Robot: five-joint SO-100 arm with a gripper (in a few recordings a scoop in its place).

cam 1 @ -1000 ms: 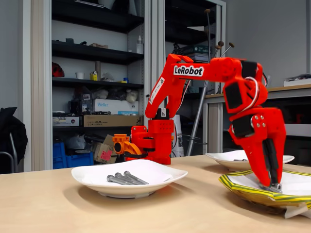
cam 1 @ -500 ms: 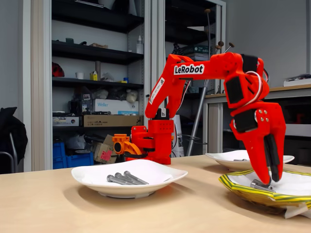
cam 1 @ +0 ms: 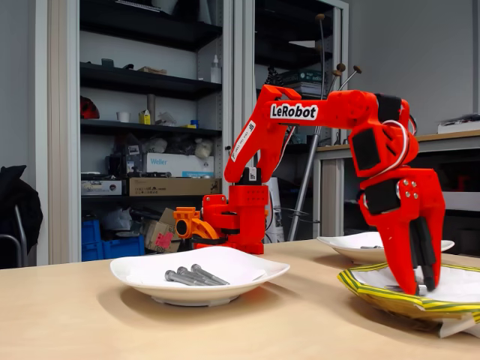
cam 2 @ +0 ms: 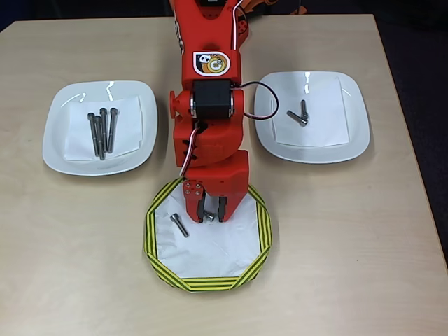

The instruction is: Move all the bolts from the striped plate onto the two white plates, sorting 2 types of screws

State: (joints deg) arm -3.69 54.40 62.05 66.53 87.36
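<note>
The light wooden table (cam 2: 336, 238) carries three plates. The red arm's gripper (cam 2: 208, 213) hangs low over the yellow, dark-striped octagonal plate (cam 2: 260, 231), its fingers closing around a short stubby grey bolt (cam 2: 208, 217). The left plain white plate (cam 2: 59, 150) in the overhead view holds four long slim grey bolts (cam 2: 102, 131), side by side, their long axes running toward and away from the arm's base. The right plain white plate (cam 2: 353, 140) holds two short bolts (cam 2: 299, 114), touching at an angle. One more bolt (cam 2: 179, 225) lies loose on the striped plate, slanted, just left of the gripper.
</note>
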